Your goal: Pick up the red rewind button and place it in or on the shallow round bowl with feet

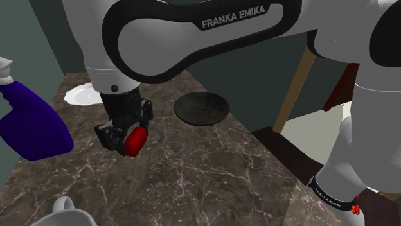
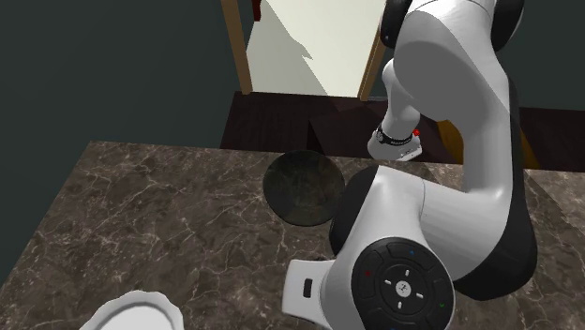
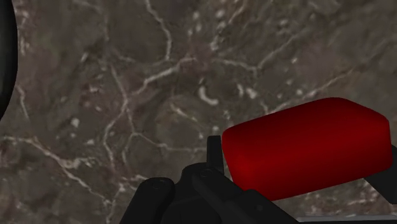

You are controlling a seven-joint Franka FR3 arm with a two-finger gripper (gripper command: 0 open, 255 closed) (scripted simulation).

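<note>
The gripper (image 1: 127, 136) is clamped on the button (image 1: 135, 142), which sits left of centre in the shoulder view, off the counter (image 1: 212, 173). In the wrist view the black fingers (image 3: 213, 156) pinch it from both sides. The button is a glossy deep-red block with rounded edges and a smooth, slightly bulging face. It looks hard and slick, so the hold likely depends on squeeze more than friction. The step in hand appears to be the carry. It goes best as a level, unhurried move toward the bowl (image 1: 202, 107), up and to the right of the gripper in the shoulder view, with the button kept above the rim. Once centred over the hollow, the hand should lower close before the fingers part, since a smooth rounded piece dropped from height could skid out of so shallow a dish. The counter is polished brown stone with pale veins. The bowl is a dark, dull, nearly flat round dish with a mottled surface; a small foot shows under its near rim. A shiny blue bottle (image 1: 32, 125) stands at the left edge, a white cup (image 1: 61, 215) at the lower left and a white plate (image 1: 83, 94) farther back at the upper left.
</note>
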